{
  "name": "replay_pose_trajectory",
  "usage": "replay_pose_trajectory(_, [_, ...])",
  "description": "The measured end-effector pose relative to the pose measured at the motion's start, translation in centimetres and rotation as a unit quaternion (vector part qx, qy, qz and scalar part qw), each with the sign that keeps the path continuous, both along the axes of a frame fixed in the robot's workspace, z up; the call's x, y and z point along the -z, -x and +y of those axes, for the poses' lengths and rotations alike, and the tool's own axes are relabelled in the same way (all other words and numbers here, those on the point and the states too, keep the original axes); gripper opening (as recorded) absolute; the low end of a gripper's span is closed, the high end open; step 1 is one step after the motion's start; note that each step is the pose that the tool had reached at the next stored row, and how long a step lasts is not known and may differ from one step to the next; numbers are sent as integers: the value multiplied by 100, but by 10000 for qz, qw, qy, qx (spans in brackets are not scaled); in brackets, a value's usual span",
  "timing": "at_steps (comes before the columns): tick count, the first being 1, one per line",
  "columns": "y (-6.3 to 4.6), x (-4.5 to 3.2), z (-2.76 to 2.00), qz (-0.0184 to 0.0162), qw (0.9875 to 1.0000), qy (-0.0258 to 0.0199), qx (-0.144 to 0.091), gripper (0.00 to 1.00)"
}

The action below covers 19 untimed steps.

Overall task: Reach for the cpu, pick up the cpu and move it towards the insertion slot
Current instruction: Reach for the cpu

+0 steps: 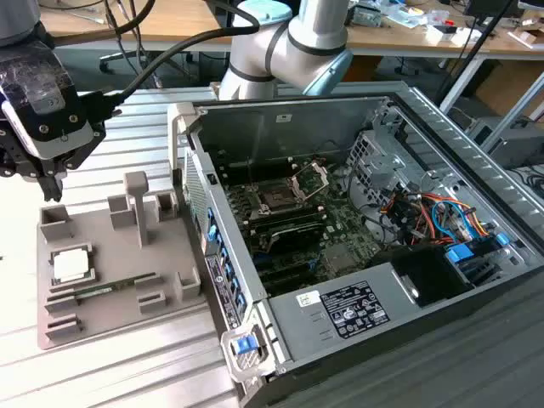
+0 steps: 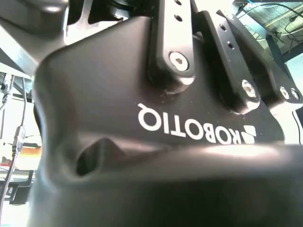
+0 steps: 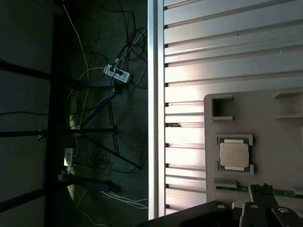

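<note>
- Hanging tip-down over the far corner of the fixture plate, the gripper (image 1: 53, 191) is a black, blocky unit with glossy clear film over its upper body; it is shut, and no part is seen in its grasp.
- Arm (image 1: 293, 38): smooth grey tubes with pale blue caps rise behind the computer case, and a thick black cable runs from them across to the wrist at the exterior view's left.
- Fixture plate (image 1: 115, 251): a matt grey-beige slab with raised square pockets, low brackets and upright posts.
- Cpu (image 1: 70, 265): a thin flat square with a pale silvery metal top, lying level in its seat on the plate. It sits nearer the camera than the gripper tip, below it and clear of it. In the first wrist view the cpu (image 3: 234, 154) rests between two small brackets, close to the gripper (image 3: 259, 201).
- Memory stick (image 1: 106, 289): a long thin green strip lying just beside the cpu's seat.
- Table (image 1: 136, 127): ribbed, bright aluminium slats under the plate.
- Computer case (image 1: 280, 127): an open box of grey sheet metal, toward the exterior view's right of the plate.
- Insertion slot (image 1: 278, 200): a dark square socket with a silver frame on the green board inside the case, well apart from the gripper.
</note>
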State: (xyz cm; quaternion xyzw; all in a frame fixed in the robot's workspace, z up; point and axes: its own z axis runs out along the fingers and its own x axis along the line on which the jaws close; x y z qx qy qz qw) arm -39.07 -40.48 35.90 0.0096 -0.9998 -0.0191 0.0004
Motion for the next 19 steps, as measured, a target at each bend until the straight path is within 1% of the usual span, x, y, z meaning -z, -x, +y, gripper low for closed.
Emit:
replay_pose_trajectory(7, [1,16,0,0,10000,0,0,10])
replay_pose_trajectory(9, [1,210,0,0,10000,0,0,10])
replay_pose_trajectory(19, [0,226,0,0,10000,0,0,10])
